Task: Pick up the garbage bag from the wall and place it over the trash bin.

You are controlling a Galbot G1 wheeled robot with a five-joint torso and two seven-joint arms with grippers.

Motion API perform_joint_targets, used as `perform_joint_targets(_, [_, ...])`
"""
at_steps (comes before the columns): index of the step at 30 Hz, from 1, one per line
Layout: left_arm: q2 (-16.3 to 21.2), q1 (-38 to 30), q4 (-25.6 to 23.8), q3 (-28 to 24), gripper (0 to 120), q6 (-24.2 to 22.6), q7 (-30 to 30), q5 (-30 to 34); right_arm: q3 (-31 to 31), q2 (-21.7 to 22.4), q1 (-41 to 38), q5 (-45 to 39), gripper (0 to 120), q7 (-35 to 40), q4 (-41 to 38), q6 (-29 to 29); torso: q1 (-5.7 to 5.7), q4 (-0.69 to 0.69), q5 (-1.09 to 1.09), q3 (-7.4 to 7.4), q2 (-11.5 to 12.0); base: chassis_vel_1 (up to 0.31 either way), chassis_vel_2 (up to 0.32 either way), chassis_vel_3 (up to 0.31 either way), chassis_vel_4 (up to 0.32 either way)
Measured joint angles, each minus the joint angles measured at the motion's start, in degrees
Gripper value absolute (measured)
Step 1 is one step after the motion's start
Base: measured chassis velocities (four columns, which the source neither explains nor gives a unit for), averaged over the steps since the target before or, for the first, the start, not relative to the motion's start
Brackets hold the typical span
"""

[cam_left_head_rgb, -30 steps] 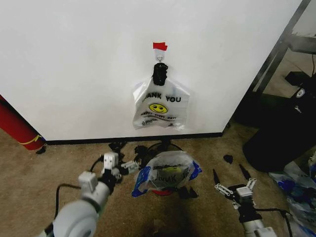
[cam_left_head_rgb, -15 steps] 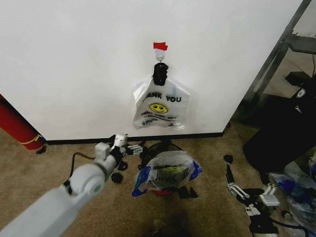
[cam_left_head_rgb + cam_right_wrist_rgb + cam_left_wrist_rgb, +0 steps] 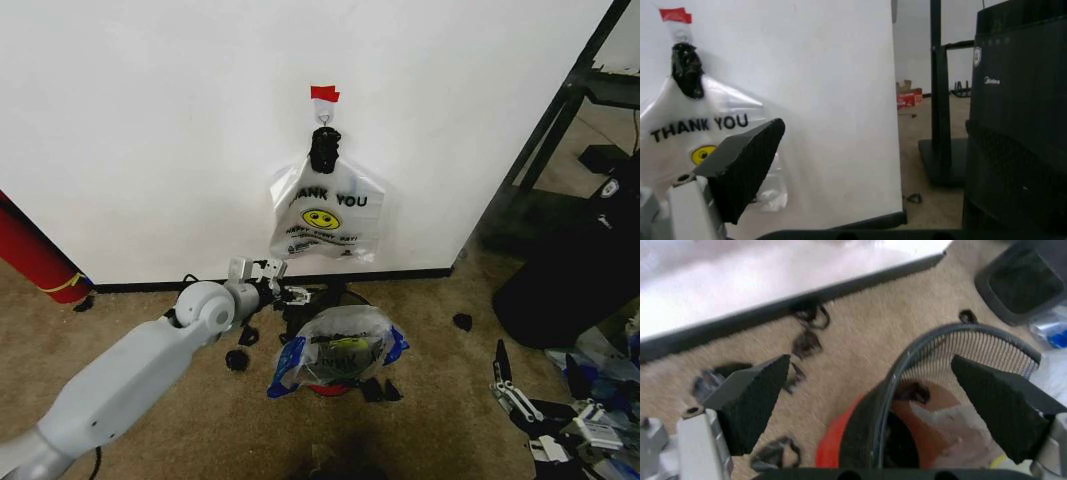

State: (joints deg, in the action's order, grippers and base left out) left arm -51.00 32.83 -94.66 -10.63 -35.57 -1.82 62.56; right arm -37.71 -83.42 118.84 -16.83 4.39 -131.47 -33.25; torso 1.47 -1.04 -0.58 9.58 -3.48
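Beige carpet (image 3: 200,420) runs up to the wall (image 3: 150,130), plain white with a black baseboard, where a small hook under a strip of red tape (image 3: 324,93) holds a whiter "THANK YOU" smiley bag (image 3: 322,217) by its gathered handles, presumably hung there so a gripper can lift it off. Below it, near the baseboard, we see the trash bin (image 3: 335,385), small, round and black with a red base, and the garbage bag (image 3: 338,352), thin see-through plastic with blue side panels, already draped loosely over its mouth; we judge the covering only partly done, as the bag looks bunched rather than pulled snug around the rim. Our left gripper (image 3: 285,292) reaches low between the wall and the bin's far edge, just beside the bag, and its wrist camera looks down onto the bin's mesh wall and rim. Its two dark fingers (image 3: 753,397) are spread wide apart with nothing between them, one on each side of the rim, touching neither. Our right gripper (image 3: 540,395) is parked low on the right, well apart from the bin, fingers splayed and holding nothing. Small dark scraps (image 3: 238,358) litter the carpet.
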Motion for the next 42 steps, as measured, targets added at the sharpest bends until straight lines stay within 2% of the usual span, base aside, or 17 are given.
perform_joint_targets(3, [-0.4, -0.5, 1.2, -0.4, 93, -0.6, 0.6, 1.1, -0.2, 0.1, -0.2, 0.0, 100, 0.5, -0.2, 0.7, 0.00, 0.00, 0.00, 0.00, 0.0, 0.000, 0.000, 0.000, 0.000])
perform_joint_targets(4, [-0.5, -0.7, 1.6, -0.6, 86, -0.8, 0.9, 1.4, -0.3, 0.2, -0.3, -0.1, 100, 0.7, -0.2, 0.9, 0.00, 0.01, 0.00, 0.00, 0.0, 0.000, 0.000, 0.000, 0.000])
perform_joint_targets(8, [-1.8, -2.1, 5.5, -2.3, 78, -1.5, 2.8, 0.6, -0.6, 0.5, -0.5, -0.7, 100, 1.7, -1.2, 2.1, 0.00, 0.00, 0.00, 0.00, 0.0, 0.000, 0.000, 0.000, 0.000])
perform_joint_targets(9, [-2.1, -2.4, 6.3, -2.9, 71, -1.4, 3.5, -0.3, -0.5, 0.5, -0.5, -0.8, 100, 1.9, -1.4, 2.4, 0.00, 0.00, 0.00, 0.00, 0.0, 0.000, 0.000, 0.000, 0.000])
perform_joint_targets(11, [-2.3, -2.5, 6.9, -3.3, 68, -1.2, 4.1, -1.0, -0.5, 0.5, -0.6, -0.9, 100, 2.1, -1.5, 2.7, 0.00, 0.00, 0.00, 0.00, 0.0, 0.000, 0.000, 0.000, 0.000])
perform_joint_targets(13, [-2.9, -2.9, 7.8, -4.1, 59, -1.1, 4.6, -1.7, -0.5, 0.5, -0.8, -1.2, 100, 2.6, -1.7, 3.5, 0.00, 0.00, 0.00, 0.00, 0.0, 0.000, 0.000, 0.000, 0.000])
perform_joint_targets(25, [-3.1, -4.7, 8.6, -7.1, 13, -1.0, 5.2, -1.7, -0.8, 0.5, -1.2, -1.5, 100, 4.1, -1.3, 3.7, 0.00, 0.00, 0.00, 0.00, 0.0, 0.000, 0.000, 0.000, 0.000])
perform_joint_targets(26, [-3.1, -4.7, 8.6, -7.1, 13, -1.0, 5.2, -1.7, -0.8, 0.5, -1.2, -1.5, 100, 4.1, -1.3, 3.7, 0.00, 0.00, 0.00, 0.00, 0.0, 0.000, 0.000, 0.000, 0.000])
perform_joint_targets(29, [-2.8, -4.7, 8.0, -7.3, 3, -0.9, 5.2, -2.0, -0.8, 0.3, -1.3, -1.4, 100, 4.2, -1.3, 3.8, 0.00, 0.00, -0.01, -0.01, 0.0, 0.000, 0.000, 0.000, 0.000])
perform_joint_targets(37, [-1.9, -3.1, 5.6, -5.7, 2, -0.8, 4.1, -2.1, -0.5, -0.1, -1.3, -0.6, 100, 4.2, -2.8, 5.2, 0.00, 0.00, -0.01, 0.00, 0.0, 0.000, 0.000, 0.000, 0.000])
perform_joint_targets(42, [-1.5, 0.3, 1.2, -1.0, 2, -0.8, -2.0, 2.1, -0.2, -0.1, -1.4, -0.6, 100, 4.3, -3.3, 6.0, 0.00, 0.00, 0.00, 0.00, 0.0, 0.000, 0.000, 0.000, 0.000])
